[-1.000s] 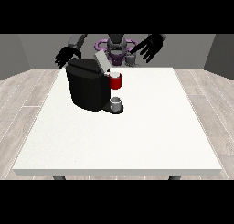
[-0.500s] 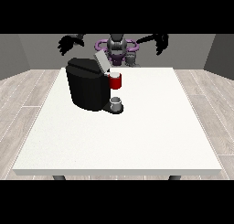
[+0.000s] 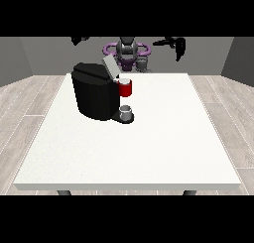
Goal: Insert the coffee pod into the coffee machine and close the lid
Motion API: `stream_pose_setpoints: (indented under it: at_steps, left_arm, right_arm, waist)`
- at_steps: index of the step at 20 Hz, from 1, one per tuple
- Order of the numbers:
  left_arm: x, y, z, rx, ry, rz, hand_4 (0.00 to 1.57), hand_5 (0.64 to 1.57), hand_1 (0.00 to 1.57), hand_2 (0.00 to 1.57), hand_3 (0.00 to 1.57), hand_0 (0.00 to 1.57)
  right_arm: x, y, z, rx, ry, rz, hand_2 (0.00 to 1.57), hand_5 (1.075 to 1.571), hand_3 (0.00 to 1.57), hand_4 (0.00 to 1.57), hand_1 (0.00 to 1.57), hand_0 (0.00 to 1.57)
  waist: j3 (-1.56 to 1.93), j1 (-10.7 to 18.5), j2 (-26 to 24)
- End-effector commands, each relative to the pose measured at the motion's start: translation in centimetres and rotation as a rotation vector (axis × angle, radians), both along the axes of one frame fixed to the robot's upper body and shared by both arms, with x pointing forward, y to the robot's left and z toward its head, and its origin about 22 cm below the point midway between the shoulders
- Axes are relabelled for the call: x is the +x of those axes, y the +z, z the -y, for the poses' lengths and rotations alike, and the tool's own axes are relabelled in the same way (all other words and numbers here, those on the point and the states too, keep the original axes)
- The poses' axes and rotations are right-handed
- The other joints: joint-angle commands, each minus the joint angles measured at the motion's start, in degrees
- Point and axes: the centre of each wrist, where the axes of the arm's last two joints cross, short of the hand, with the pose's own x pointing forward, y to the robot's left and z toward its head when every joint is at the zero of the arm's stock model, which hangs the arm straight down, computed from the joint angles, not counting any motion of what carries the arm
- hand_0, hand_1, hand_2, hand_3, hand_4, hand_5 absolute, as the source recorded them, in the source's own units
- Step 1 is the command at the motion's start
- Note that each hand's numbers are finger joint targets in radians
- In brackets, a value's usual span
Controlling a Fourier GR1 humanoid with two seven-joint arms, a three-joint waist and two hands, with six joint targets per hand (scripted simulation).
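**On the white table, both my hands were raised and nothing was in hand**

Across the white table [image 3: 149, 148] the black coffee machine [image 3: 94, 95] stood near the far left, its grey lid [image 3: 109, 67] tilted up and open. At its front sat a red pod holder [image 3: 126, 89], and what looked like the coffee pod [image 3: 125, 81] showed pale at its top, though I could not tell whether it was fully seated. Below it a small grey cup [image 3: 126, 111] rested on the machine's base.

My hand at the view's right [image 3: 177, 44] hung high beside my shoulder, well apart from the machine, fingers drooping relaxed and grasping nothing. My hand at the view's left [image 3: 79, 39] barely showed at the upper edge; how its fingers lay I could not tell.

As I judged it, doing the step well meant bringing one hand down over the lid from above, checking the pod sat level first, then pressing the lid flat along its hinge without nudging the cup.
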Motion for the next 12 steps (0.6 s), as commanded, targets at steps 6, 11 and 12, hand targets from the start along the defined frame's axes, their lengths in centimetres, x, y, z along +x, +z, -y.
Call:
stream_pose_setpoints:
  at_steps: [6, 11, 12]
  left_arm:
    - [-1.7, 0.2, 1.6, -0.086, -0.058, 0.014, 0.0, 1.571, 0.0, 0.0, 0.0, 0.0]
    - [-3.6, 0.2, 0.0, -0.105, -0.008, 0.077, 0.1, 1.571, 0.0, 0.0, 0.0, 0.0]
    - [-4.1, 0.0, 0.1, -0.097, -0.002, 0.048, 0.0, 1.571, 0.0, 0.0, 0.0, 0.0]
  right_arm:
    - [1.6, 1.0, -0.4, -0.074, 0.091, 0.029, 0.0, 1.571, 0.0, 0.24, 0.0, 0.0]
    - [3.4, 3.6, -0.2, -0.074, 0.125, 0.092, 0.0, 1.571, 0.0, 0.0, 0.0, 0.0]
    - [2.6, 2.0, -3.4, -0.087, 0.141, 0.058, 0.0, 1.571, 0.0, 0.12, 0.0, 0.0]
  waist:
    - [0.05, 6.07, 1.81]
    - [0.04, 5.3, 5.68]
    - [0.04, 4.57, 5.11]
